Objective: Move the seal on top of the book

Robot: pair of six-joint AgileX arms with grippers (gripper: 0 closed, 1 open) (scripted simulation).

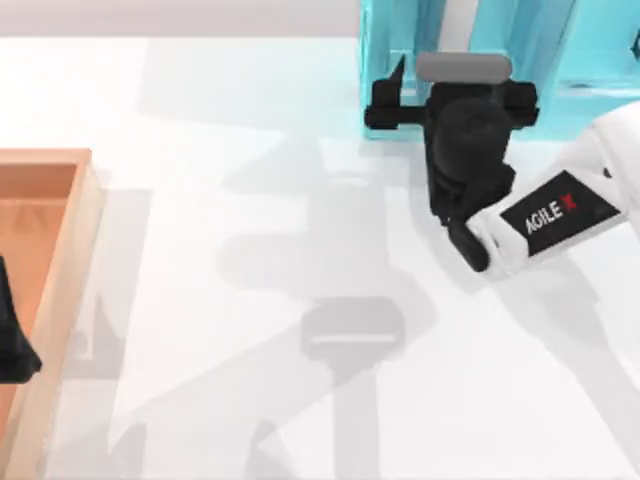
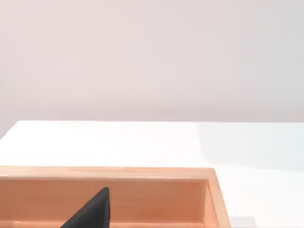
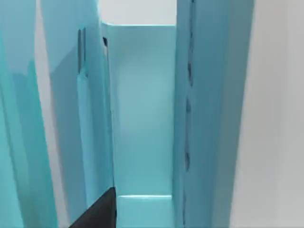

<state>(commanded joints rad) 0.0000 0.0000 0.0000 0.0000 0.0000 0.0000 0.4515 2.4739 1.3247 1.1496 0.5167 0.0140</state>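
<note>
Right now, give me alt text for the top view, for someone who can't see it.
The right arm reaches from the table's right side toward a cyan shelf at the far edge, its dark pincer right against the shelf front. A wooden tray sits at the left edge, with the left pincer over it, on a white table.

You see a smooth, matt white counter [image 1: 200,300], an orange-brown tray [image 1: 70,250] with a wood look, a glossy, translucent cyan shelf unit [image 1: 395,60] like plastic, and matt black fingers [image 2: 92,211] on the left arm.
</note>
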